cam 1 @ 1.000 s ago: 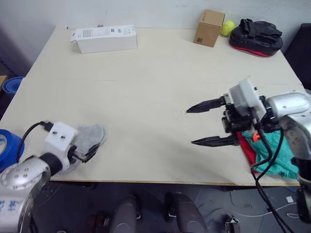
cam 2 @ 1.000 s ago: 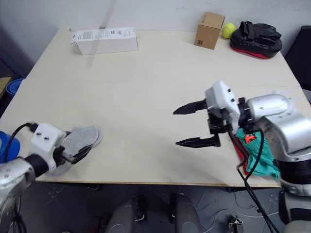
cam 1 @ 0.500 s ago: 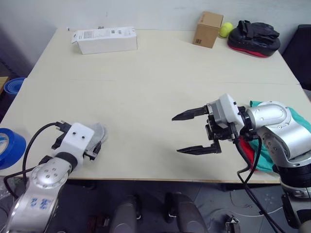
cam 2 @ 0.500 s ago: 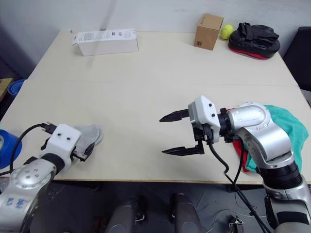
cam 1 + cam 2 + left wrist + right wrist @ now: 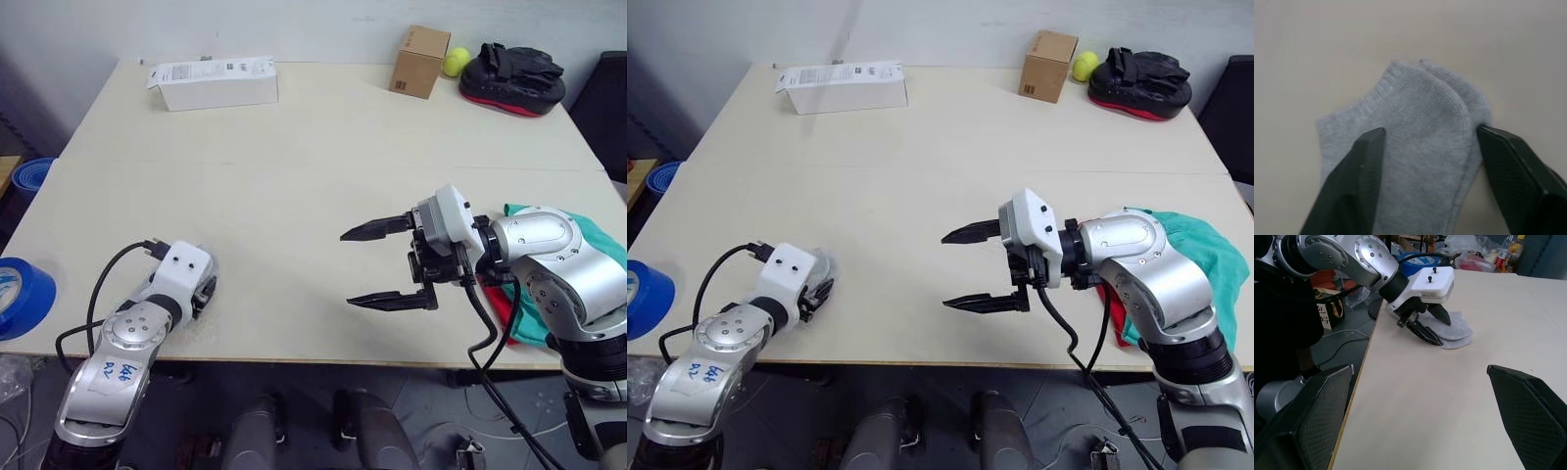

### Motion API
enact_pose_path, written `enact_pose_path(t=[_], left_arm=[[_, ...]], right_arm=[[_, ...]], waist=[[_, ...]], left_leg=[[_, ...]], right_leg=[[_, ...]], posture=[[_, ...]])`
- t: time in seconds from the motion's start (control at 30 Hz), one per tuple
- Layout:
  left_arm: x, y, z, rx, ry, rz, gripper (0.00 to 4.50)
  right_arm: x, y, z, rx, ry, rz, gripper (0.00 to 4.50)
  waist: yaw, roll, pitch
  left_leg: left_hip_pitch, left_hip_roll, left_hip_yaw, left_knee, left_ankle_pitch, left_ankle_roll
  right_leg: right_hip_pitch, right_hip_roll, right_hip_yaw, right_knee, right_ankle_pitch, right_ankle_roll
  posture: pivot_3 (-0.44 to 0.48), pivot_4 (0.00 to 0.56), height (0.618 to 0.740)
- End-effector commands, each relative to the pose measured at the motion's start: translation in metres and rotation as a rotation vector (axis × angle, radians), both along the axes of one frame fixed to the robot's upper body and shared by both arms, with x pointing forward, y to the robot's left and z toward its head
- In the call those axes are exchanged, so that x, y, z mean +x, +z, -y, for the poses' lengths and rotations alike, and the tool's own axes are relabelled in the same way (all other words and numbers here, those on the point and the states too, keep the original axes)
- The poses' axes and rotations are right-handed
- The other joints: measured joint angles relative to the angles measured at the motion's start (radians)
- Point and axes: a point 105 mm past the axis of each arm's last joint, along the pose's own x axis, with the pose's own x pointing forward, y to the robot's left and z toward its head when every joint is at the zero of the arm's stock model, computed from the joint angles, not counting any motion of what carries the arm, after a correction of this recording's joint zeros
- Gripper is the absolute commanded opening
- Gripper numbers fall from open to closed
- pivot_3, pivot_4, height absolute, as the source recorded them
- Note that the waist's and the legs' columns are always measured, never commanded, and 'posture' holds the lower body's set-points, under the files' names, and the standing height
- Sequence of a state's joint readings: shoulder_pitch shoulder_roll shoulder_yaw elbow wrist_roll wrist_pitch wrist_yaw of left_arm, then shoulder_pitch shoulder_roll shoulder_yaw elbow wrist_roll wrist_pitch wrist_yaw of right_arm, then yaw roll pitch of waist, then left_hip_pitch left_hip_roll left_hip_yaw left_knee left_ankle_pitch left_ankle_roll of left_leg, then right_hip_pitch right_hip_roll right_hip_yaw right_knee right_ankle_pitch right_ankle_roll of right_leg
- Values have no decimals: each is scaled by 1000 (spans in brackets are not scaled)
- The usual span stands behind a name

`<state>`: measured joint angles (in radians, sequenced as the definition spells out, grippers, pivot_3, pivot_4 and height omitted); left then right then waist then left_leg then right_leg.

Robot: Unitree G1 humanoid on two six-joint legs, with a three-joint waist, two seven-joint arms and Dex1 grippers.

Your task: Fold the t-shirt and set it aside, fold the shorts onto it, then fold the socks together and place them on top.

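Table – socks, L gripper astride

Table: socks at front left edge; shorts over t-shirt at front right; white box rear left; cardboard box rear right.

Both eye views look down from the head over the tabletop, sharing its whole span from the near edge to the far boxes. The left wrist view sits close above the socks, looking down between its fingers. The right wrist view looks low across the tabletop leftward, catching the same socks.
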<state>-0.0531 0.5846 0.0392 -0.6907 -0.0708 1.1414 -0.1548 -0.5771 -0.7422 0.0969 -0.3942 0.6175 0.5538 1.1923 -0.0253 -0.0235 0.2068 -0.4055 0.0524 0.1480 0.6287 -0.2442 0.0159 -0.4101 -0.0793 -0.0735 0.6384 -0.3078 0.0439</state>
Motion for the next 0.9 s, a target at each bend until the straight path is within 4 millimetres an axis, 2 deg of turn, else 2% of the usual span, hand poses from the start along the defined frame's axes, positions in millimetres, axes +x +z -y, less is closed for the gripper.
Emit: enact_pose_path(t=[0.03, 0.2, 0.33, 0.4, 0.5, 0.67, 0.8, 0.9], left_arm=[[-6, -23, -12, -17, 34, -105, 1576], [-3, -23, -22, -33, 49, -116, 8], [10, -14, -27, -61, 4, -99, 8], [21, -3, -15, -82, -116, -81, 8], [33, 15, 23, -63, -394, -50, 8], [43, 33, 109, 6, -874, -19, 8], [35, 26, 164, 137, -1174, -34, 8], [31, 10, 189, 244, -1309, -60, 8]], right_arm=[[-3, 14, 2, 22, -3, 47, 4500], [-2, 15, 4, 20, -24, 40, 4500], [0, 14, 9, 12, -57, 29, 4500], [1, 13, 11, 0, -70, 25, 4500], [0, 11, 16, -20, -90, 17, 4500], [-1, -8, 26, -97, -144, 28, 4500], [5, -22, 34, -148, -235, 54, 4500], [11, -33, 44, -185, -324, 72, 4500]], waist=[[0, 0, 0], [-3, 2, -1], [-3, 4, -2], [0, 5, -3], [8, 5, -3], [31, 5, -3], [23, 5, -3], [23, 5, -3]], left_leg=[[0, 0, 0, 0, 0, 0], [1, 0, 0, 0, 1, -1], [1, 0, 0, 0, 1, -1], [1, 1, 0, 0, 1, -2], [0, 0, -1, 0, 2, -2], [-5, -1, -1, 0, 0, 1], [-8, -2, 2, 1, 2, 5], [-8, -2, 6, 2, 2, 5]], right_leg=[[0, 0, 0, 0, 0, 0], [0, 1, 0, 1, 0, 0], [0, 1, 0, 1, 0, 0], [-1, 1, -1, 2, 0, -1], [-1, 0, -1, 3, -1, -1], [-2, -2, -2, -4, 0, 0], [-3, -2, -2, -8, 3, 5], [-3, 0, -3, -9, 3, 6]], posture=[[0, 150, 740], [0, 150, 740], [0, 150, 740], [0, 150, 740], [0, 150, 740], [0, 150, 740], [0, 150, 740], [0, 150, 740]])
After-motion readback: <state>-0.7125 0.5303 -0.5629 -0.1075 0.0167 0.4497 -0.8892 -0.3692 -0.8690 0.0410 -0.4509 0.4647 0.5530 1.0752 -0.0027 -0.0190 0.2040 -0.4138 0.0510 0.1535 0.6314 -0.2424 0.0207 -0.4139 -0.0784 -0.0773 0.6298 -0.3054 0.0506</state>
